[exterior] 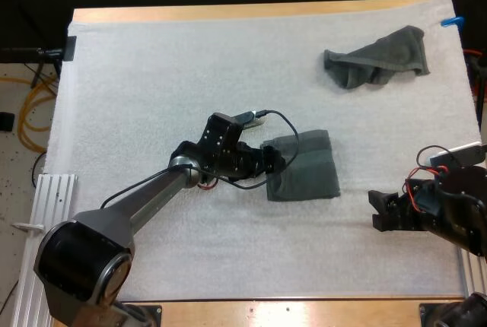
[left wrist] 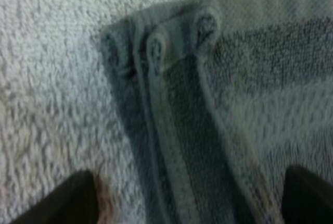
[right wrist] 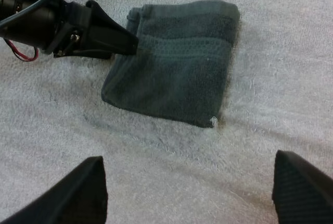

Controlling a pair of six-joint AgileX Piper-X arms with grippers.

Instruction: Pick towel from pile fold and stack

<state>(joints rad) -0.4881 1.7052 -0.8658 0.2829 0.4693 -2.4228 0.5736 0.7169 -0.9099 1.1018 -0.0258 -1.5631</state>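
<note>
Closest to the high camera, the left arm (exterior: pixel 144 205) is seen reaching forward over the white mat (exterior: pixel 152 99) that covers the worktop (exterior: pixel 228 12). The left tool (exterior: pixel 275 162) is placed at the left edge of a folded towel (exterior: pixel 304 166), which lies flat near the middle of the mat. In the left wrist view its fingers (left wrist: pixel 78 200) are held wide apart. One is set over bare mat and the other over the towel, so the layered hems at the towel's corner are straddled but not pinched. The tool is therefore taken as released.

The right tool (exterior: pixel 383 211) is parked high over the mat near the worktop's right side, well apart from the folded towel. Its fingers (right wrist: pixel 83 193) are likewise spread with nothing between them.

A crumpled towel (exterior: pixel 379 58) is left at the far right of the mat, well away from both tools and untouched.

The task is judged to be partly done. One towel is folded and set down, though whether more than one towel is stacked there cannot be told. The crumpled towel is yet to be picked up, folded and laid on top.
</note>
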